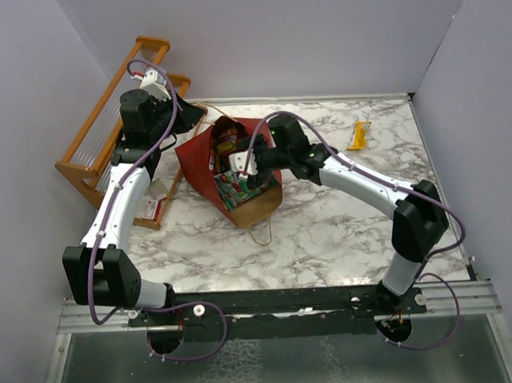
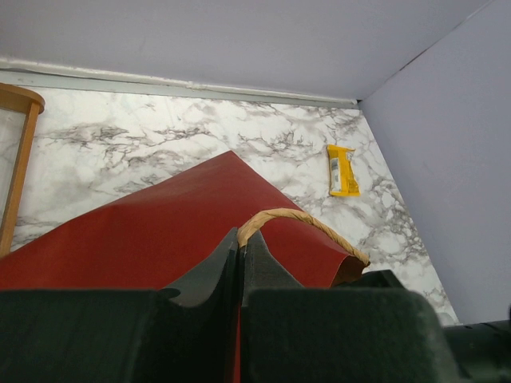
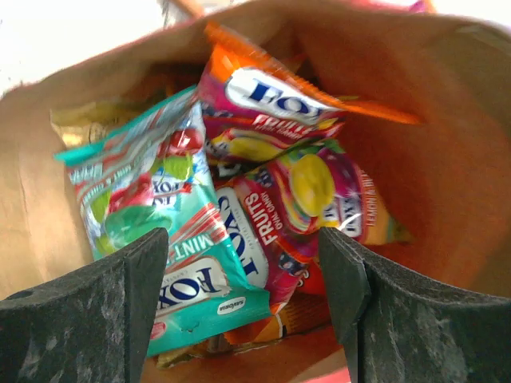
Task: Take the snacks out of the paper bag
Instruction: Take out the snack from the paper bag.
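Observation:
The red paper bag [image 1: 200, 156] lies on the marble table with its brown inside [image 3: 447, 159] facing my right gripper. My left gripper [image 2: 241, 239] is shut on the bag's twisted paper handle [image 2: 303, 219], holding up the red wall [image 2: 144, 231]. My right gripper [image 3: 243, 271] stands open inside the bag's mouth, just above the snacks and touching none. A teal mint packet [image 3: 160, 215] lies to the left, with red-yellow fruit candy packets [image 3: 319, 191] beside and above it. From the top view, the snacks [image 1: 230, 184] show in the bag next to my right gripper [image 1: 251, 171].
A yellow packet [image 1: 358, 136] lies on the table at the far right, also in the left wrist view [image 2: 342, 169]. An orange wooden slatted rack [image 1: 111, 129] stands at the far left against the wall. A flat white-and-red item [image 1: 151, 203] lies beneath my left arm.

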You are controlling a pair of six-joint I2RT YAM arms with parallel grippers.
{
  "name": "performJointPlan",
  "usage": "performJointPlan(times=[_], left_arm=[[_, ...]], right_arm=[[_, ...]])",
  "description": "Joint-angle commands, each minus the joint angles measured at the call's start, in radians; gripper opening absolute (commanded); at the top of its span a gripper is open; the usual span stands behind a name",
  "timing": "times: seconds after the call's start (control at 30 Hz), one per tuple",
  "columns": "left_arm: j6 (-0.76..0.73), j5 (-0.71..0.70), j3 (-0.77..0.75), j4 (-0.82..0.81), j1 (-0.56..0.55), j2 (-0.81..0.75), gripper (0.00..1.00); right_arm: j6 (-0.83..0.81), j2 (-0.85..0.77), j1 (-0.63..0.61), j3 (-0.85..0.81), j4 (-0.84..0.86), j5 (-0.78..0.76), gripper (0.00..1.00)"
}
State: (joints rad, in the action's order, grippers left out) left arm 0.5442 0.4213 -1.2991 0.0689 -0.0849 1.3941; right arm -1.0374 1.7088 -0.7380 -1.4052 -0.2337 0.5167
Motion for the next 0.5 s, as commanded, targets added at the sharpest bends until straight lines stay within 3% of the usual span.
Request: performJointPlan(times=[0.0, 0.13, 0.27, 0.47], left_arm=[[-0.01, 0.009, 0.006, -0.031, 0.014, -0.009, 0.0], [-0.004, 0.012, 0.006, -0.031, 0.021, -0.003, 0.0], [0.011, 0.027, 0.009, -0.04, 0.025, -0.003, 0.0], [0.017, 0.033, 0.011, -0.045, 0.025, -0.003, 0.0]], right_arm=[[-0.255, 0.117, -0.035, -0.118, -0.222, -0.148, 0.76], [-0.308, 0.199, -0.051, -0.216, -0.333, -0.205, 0.74], [-0.36, 0.25, -0.081, -0.237, -0.333, -0.33, 0.71], [-0.363, 0.282, -0.092, -0.268, -0.346, -0.362, 0.69]])
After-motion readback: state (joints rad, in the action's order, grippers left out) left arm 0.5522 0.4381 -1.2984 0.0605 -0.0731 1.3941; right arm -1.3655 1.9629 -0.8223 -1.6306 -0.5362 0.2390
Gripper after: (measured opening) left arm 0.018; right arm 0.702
